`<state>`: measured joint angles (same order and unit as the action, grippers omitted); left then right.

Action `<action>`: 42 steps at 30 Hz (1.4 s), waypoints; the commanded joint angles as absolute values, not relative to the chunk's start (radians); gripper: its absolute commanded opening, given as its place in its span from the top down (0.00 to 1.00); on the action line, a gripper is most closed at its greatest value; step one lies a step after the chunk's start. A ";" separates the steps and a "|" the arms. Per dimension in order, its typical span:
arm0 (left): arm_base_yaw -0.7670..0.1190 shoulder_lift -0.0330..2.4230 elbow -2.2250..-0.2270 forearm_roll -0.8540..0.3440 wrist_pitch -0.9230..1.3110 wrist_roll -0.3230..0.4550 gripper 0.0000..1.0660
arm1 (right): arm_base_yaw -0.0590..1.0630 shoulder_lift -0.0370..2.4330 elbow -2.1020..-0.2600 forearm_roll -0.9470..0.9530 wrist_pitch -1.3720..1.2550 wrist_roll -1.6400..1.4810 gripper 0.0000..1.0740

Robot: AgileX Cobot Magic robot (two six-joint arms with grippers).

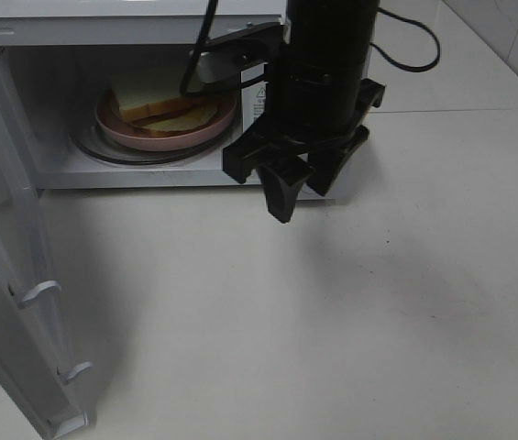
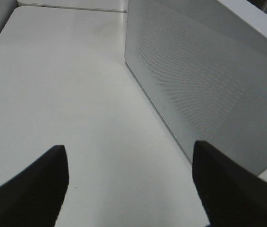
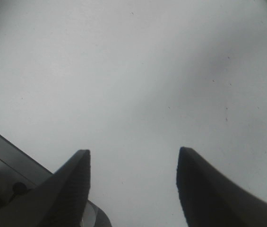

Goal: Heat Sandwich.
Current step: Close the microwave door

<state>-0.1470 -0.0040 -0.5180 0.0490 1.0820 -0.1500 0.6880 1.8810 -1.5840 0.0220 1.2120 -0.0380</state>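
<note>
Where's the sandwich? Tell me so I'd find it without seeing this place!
Look for the white microwave with its door swung open. Inside sits a round pink plate. The sandwich is the pale yellow bread slices stacked on that plate, the only food there.

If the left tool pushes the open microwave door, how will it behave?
The door is likely stiff: a flat rigid-looking panel that should swing as one piece. It looks thin and stands wide open, so a light push probably moves it. Its outer face looks smooth, so the left tool may slip along it.
</note>
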 commanded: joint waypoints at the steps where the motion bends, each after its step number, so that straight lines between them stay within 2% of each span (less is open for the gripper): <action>1: -0.142 -0.021 -0.517 0.049 1.073 -0.151 0.34 | 0.646 1.825 -1.528 0.019 1.242 -0.028 0.49; 26: -0.142 -0.021 -0.517 0.049 1.073 -0.151 0.34 | 0.136 1.356 -1.005 -0.029 1.156 -0.015 0.49; 31: -0.142 -0.021 -0.517 0.049 1.073 -0.151 0.34 | 0.092 1.285 -0.947 -0.022 1.124 -0.013 0.49; 42: -0.142 -0.021 -0.517 0.049 1.073 -0.151 0.34 | 0.090 1.068 -0.763 -0.022 1.057 -0.013 0.49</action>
